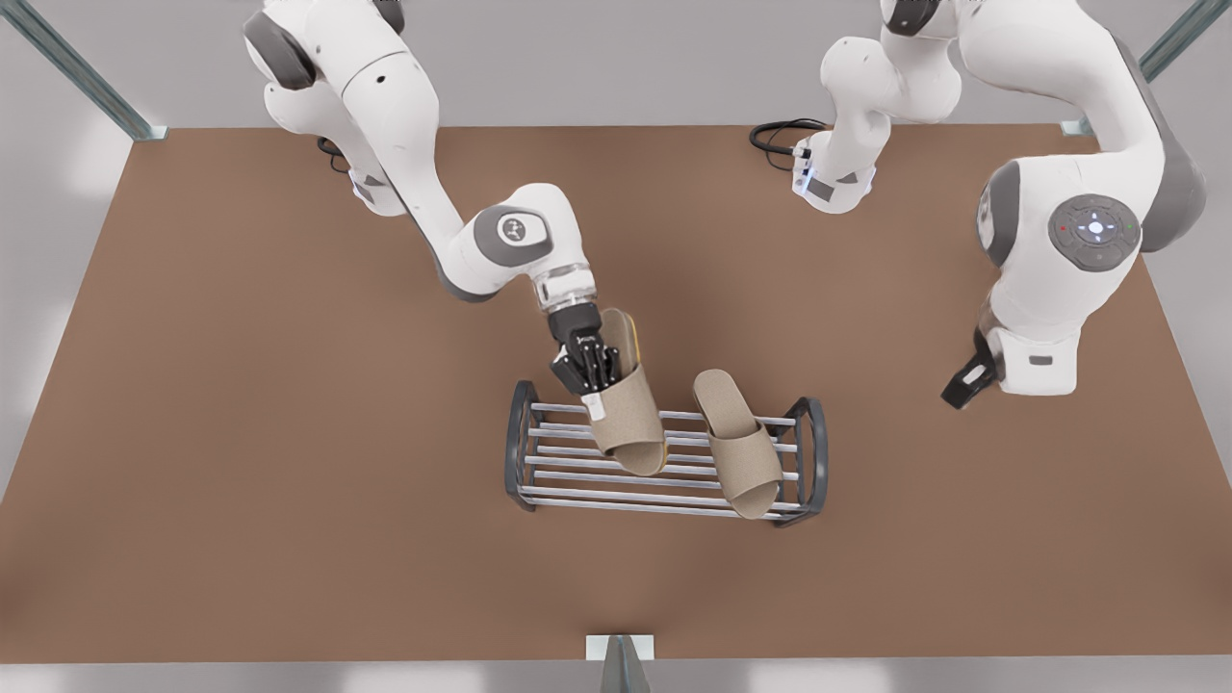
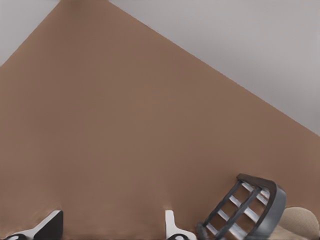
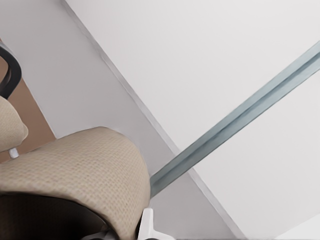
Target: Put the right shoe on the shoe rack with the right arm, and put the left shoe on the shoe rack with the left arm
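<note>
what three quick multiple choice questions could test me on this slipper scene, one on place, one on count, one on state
1. Where is the loose slipper?
A) on the table
B) on the rack, toward the front view's right end
C) under the rack

2. How many slippers are there?
A) one
B) two
C) three

3. The right gripper is
A) open and empty
B) shut on the held slipper
C) resting on the table

Answers:
1 B, it lies across the bars.
2 B, one loose, one held.
3 B, it clamps the slipper's side over the rack; the left gripper waits open at the front view's right.
</note>
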You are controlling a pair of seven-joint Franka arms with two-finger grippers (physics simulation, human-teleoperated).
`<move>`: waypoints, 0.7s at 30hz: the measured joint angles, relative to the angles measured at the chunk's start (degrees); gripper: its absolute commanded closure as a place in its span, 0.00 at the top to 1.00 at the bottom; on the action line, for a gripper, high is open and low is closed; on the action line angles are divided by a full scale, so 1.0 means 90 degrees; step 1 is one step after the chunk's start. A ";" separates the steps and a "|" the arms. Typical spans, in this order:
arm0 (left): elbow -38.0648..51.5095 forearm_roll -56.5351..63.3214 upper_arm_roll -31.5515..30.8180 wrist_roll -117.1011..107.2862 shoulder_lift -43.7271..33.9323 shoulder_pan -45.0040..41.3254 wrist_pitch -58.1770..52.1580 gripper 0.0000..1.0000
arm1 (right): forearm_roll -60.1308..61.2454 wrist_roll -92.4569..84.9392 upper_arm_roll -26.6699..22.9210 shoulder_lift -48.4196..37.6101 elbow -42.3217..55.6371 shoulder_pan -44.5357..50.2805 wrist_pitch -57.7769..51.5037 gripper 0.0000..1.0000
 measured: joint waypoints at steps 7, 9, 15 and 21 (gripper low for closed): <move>-0.0052 -0.0349 -0.2429 0.1118 -0.0219 0.1974 -0.0409 1.00 | 0.0356 -0.0329 -0.0058 0.0731 0.0504 0.0009 -0.0538 0.21; -0.0096 -0.0289 -0.2499 0.1382 -0.0255 0.2022 -0.0407 1.00 | 0.0382 -0.0400 -0.0060 0.0887 0.0613 0.0010 -0.0655 0.21; -0.0125 -0.0224 -0.2526 0.2002 -0.0231 0.2043 -0.0367 1.00 | 0.0471 -0.0521 -0.0059 0.1090 0.0672 0.0015 -0.0946 0.74; -0.0352 -0.0211 -0.2534 0.2437 -0.0249 0.2040 -0.0246 1.00 | 0.0617 -0.0569 -0.0060 0.1183 0.0677 0.0048 -0.1065 0.83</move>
